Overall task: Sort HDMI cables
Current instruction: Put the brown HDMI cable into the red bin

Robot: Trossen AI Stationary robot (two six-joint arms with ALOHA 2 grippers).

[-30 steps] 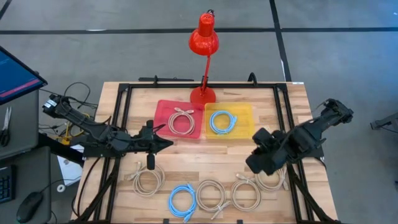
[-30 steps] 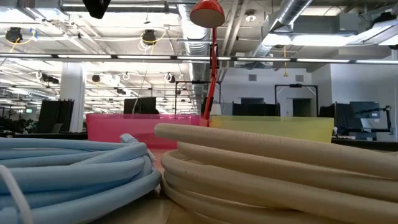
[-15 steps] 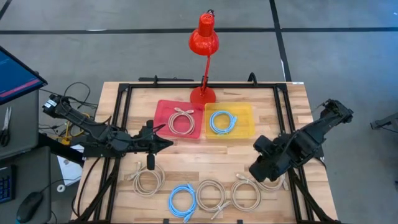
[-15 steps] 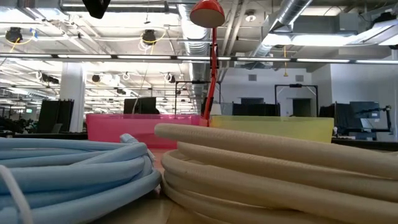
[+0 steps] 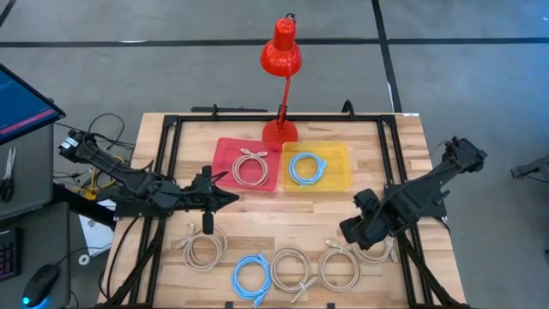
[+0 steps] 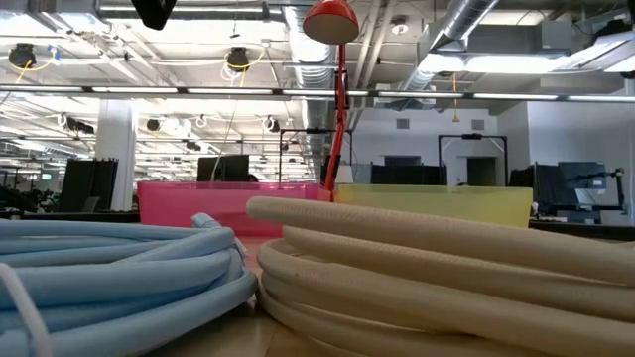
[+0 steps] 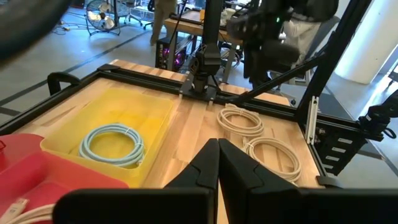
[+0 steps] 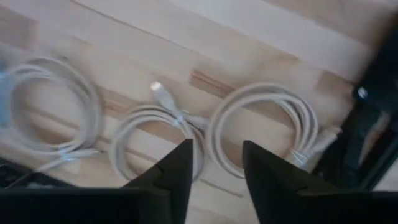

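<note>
Several HDMI cable coils lie flat on the wooden table near its front edge: beige ones point(image 5: 204, 249), point(image 5: 290, 268), point(image 5: 340, 268), point(image 5: 375, 249) and a light blue one point(image 5: 251, 276). Another beige coil point(image 5: 251, 166) lies in the pink tray point(image 5: 225, 150), and a blue coil point(image 5: 306, 168) in the yellow tray point(image 5: 340, 154). My right gripper point(image 8: 214, 171) hangs open above the two rightmost beige coils point(image 8: 264, 127), point(image 8: 152, 146), touching neither. My left gripper point(image 5: 227, 198) waits shut, left of the pink tray and above the table.
A red desk lamp point(image 5: 280, 51) stands at the table's far edge behind the trays. A black frame point(image 5: 171, 137) runs around the tabletop. Bare wood lies between the trays and the row of coils. A monitor point(image 5: 21, 99) stands off the table's left side.
My right gripper has come down toward the beige coils at the near right and drifted slightly toward the table's near edge. The coils have not moved.
</note>
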